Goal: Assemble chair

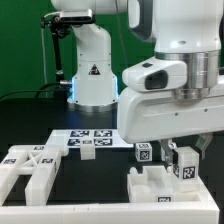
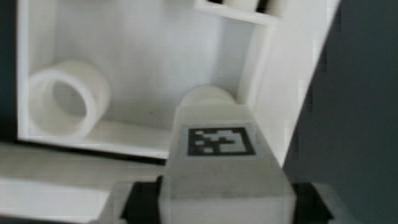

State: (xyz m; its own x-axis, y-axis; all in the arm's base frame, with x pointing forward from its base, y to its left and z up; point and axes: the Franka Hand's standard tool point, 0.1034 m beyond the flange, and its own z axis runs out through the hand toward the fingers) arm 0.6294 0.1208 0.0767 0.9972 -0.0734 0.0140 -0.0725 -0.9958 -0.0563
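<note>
On black table, jaws pinch chair bar.

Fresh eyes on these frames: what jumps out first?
The big white hand fills the exterior view's right, its fingers flanking a tagged bar that looks gripped. The X-braced panel lies at that view's lower left, with the marker board mid-table.

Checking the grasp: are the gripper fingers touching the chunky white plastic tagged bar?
Touching. Wrist view: white bar sits flush between both fingers, no gap.
</note>
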